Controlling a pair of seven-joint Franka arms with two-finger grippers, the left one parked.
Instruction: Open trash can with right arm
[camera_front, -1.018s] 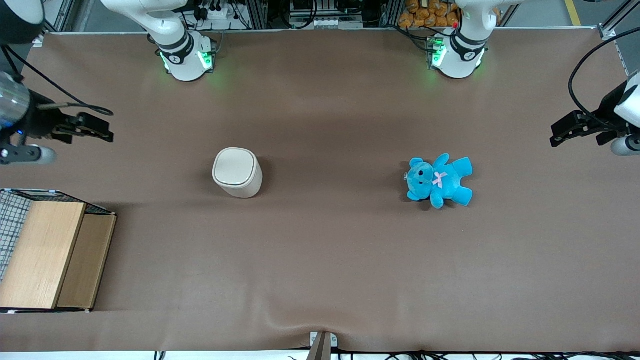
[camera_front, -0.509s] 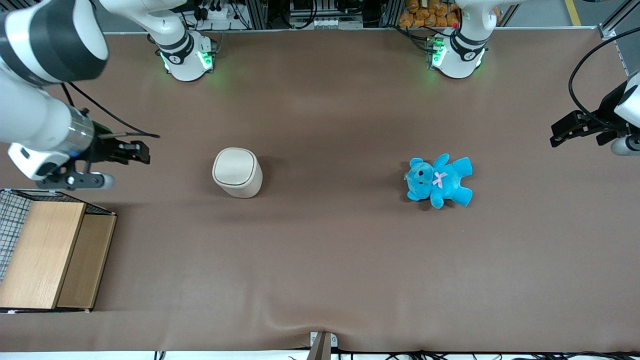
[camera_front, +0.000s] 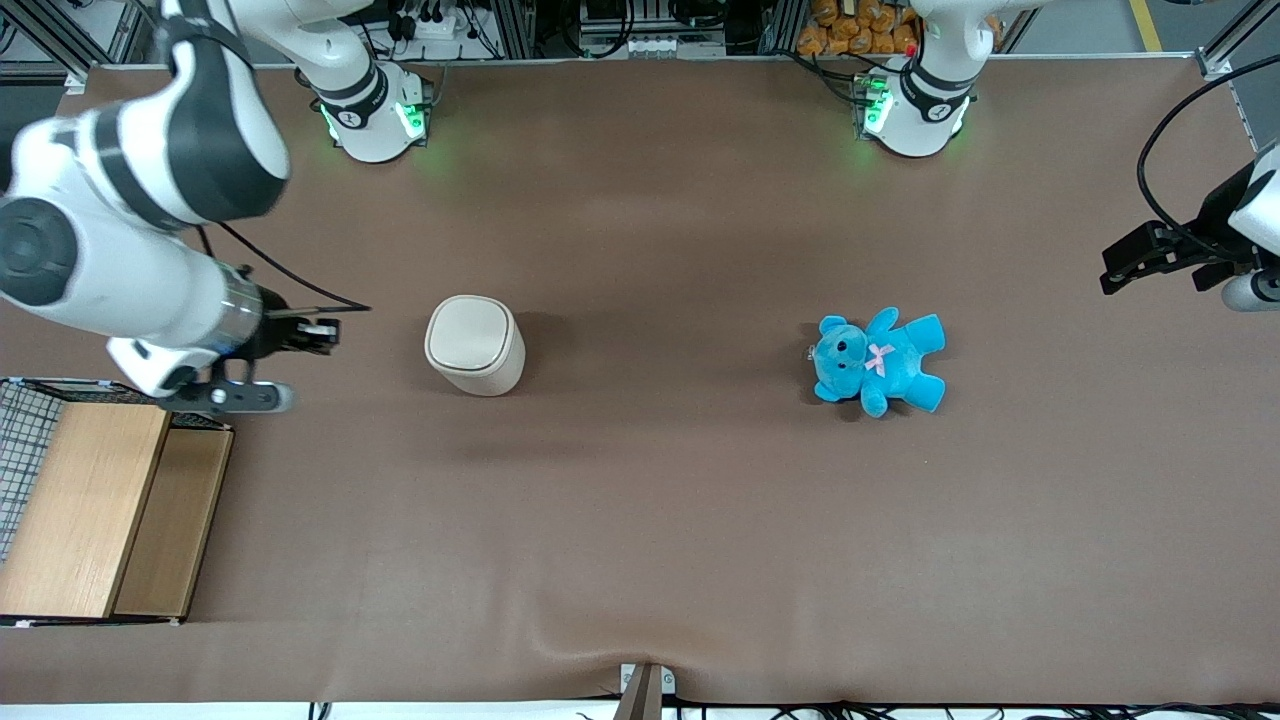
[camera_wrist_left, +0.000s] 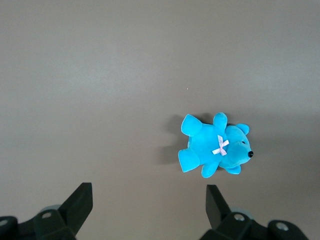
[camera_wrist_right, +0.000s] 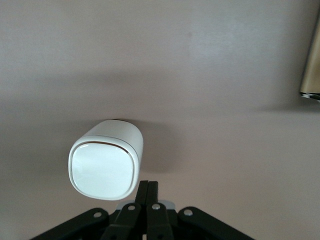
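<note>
The wooden box (camera_front: 95, 510) is seen nearest the front camera, at the working arm's end of the table (camera_front: 640, 540). Farther off, the trash can (camera_front: 474, 345) stands upright with lid closed; the gripper (camera_front: 320, 333), fingers pressed together, hovers beside it, apart.

Cream-white trash can (camera_front: 474, 346), upright, lid shut, near right arm (camera_front: 130, 230)

The wooden box (camera_front: 95, 510) is cut off at the front view's edge. The right arm (camera_front: 130, 200) is cropped there too. The gripper (camera_wrist_right: 149, 192), beside the trash can (camera_wrist_right: 105, 162), is fully in view.
</note>
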